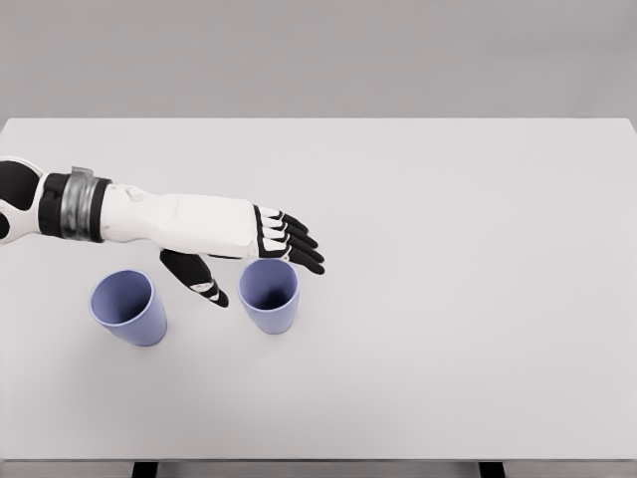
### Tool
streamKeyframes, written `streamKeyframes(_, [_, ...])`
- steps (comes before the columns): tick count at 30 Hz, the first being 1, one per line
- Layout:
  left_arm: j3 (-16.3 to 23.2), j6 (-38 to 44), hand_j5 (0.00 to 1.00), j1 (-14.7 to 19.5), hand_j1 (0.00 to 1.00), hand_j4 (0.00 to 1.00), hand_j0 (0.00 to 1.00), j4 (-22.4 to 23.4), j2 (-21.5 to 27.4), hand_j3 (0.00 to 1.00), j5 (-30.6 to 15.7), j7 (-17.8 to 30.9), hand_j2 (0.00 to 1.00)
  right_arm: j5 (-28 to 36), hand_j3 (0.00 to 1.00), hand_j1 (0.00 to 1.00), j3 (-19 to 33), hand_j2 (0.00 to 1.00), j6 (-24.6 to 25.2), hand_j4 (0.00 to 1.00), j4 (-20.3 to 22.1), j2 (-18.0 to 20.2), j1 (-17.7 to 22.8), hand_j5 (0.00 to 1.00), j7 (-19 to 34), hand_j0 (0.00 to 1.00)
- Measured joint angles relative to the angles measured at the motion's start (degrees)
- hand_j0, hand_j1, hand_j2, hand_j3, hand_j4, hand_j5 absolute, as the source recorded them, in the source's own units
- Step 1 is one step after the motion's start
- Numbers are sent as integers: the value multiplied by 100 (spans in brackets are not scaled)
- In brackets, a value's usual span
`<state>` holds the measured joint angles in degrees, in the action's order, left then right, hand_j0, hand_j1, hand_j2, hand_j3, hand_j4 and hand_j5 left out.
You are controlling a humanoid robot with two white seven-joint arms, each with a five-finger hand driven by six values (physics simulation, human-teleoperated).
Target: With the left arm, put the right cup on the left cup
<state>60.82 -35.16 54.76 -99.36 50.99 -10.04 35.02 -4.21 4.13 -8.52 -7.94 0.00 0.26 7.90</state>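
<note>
Single head view, camera high above the near edge of the white worktop, looking down and forward, whole worktop in frame up to its far edge, grey wall behind, middle distance, no second view to share with.

No text, label, brand, number or sign can be read anywhere. The two cups by the fingers of the left hand look plain, and the small light marks on the fingers are perhaps only joints, not letters.
</note>
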Motion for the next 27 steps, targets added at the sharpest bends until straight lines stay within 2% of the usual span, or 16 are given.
streamKeyframes(4, [3,1,100,9,100,100,100,46,-5,100,109,0,100,0,100,100,0,100,0,100,0,0,0,100,0,100])
streamKeyframes(13, [-67,0,100,9,100,100,100,367,-48,100,973,0,100,0,100,100,0,100,0,100,0,0,0,100,0,100])
streamKeyframes(22, [-48,1,100,-53,100,100,100,456,-200,100,1095,0,100,0,100,100,0,100,0,100,2,0,0,100,0,100])
streamKeyframes(27, [-31,0,100,-211,100,100,100,540,-373,100,1116,0,100,0,100,100,0,100,0,100,1,0,0,100,0,100])
